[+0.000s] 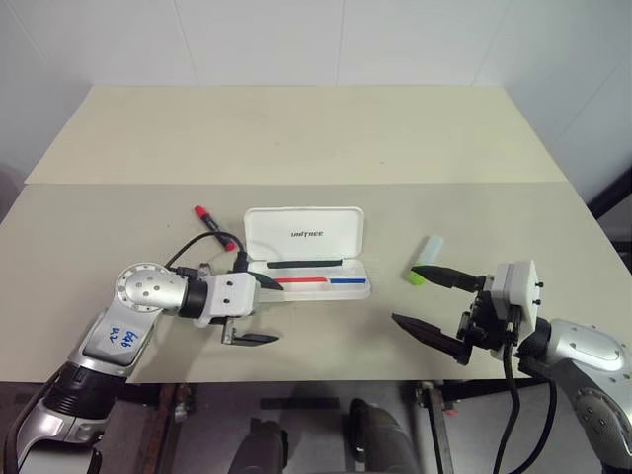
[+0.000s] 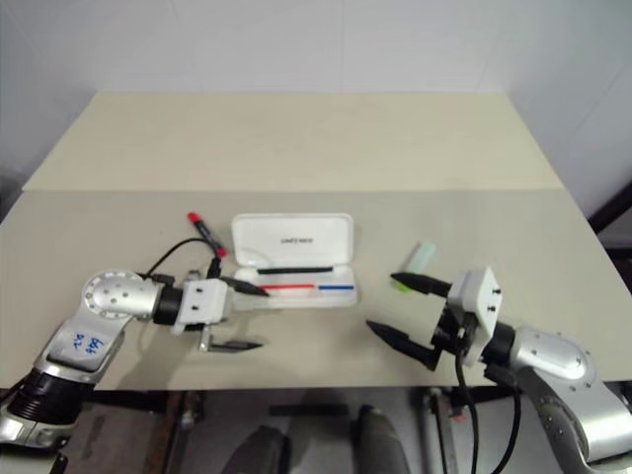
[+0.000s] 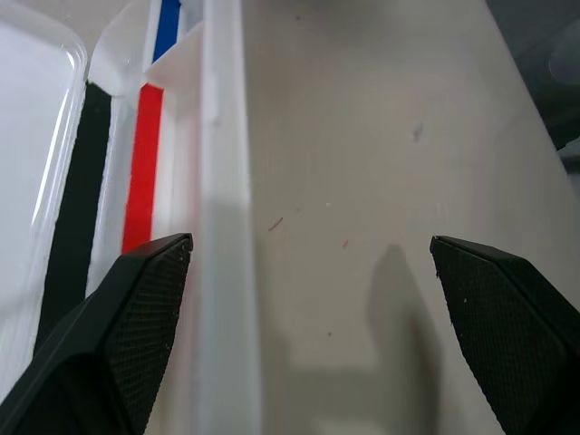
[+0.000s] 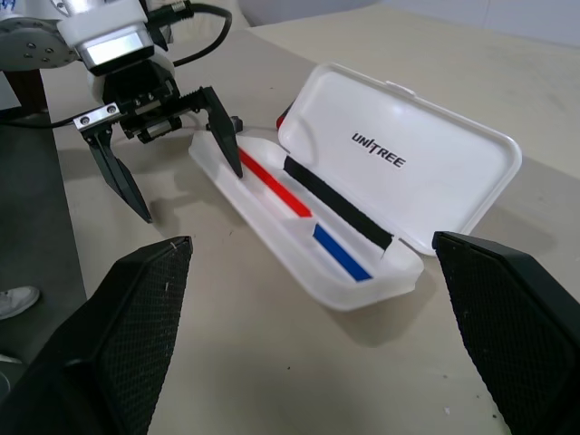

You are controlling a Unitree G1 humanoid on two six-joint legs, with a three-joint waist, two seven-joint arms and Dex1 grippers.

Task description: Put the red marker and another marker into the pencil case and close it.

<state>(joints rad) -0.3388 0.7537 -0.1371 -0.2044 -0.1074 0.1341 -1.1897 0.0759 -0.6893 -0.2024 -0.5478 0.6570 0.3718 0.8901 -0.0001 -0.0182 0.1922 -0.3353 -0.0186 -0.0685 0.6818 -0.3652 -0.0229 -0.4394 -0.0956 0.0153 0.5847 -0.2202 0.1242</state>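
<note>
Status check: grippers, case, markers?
Left gripper open at case's left end; right gripper open, empty. Case open, no markers inside. Red marker left of case, green marker right. Nothing blocking.

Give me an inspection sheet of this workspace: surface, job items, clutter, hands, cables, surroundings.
Surface: beige table, a seam running across it.
Pencil case: open, lid upright, tray holding no marker.
Red marker: on the table, left of the case.
Green marker: on the table, right of the case.
Clutter: nothing seen.
Left hand: open, empty, at the case's left end.
Right hand: open, empty, near the green marker.
Cables: black cable looping above the left wrist.
Surroundings: white wall behind the table.
</note>
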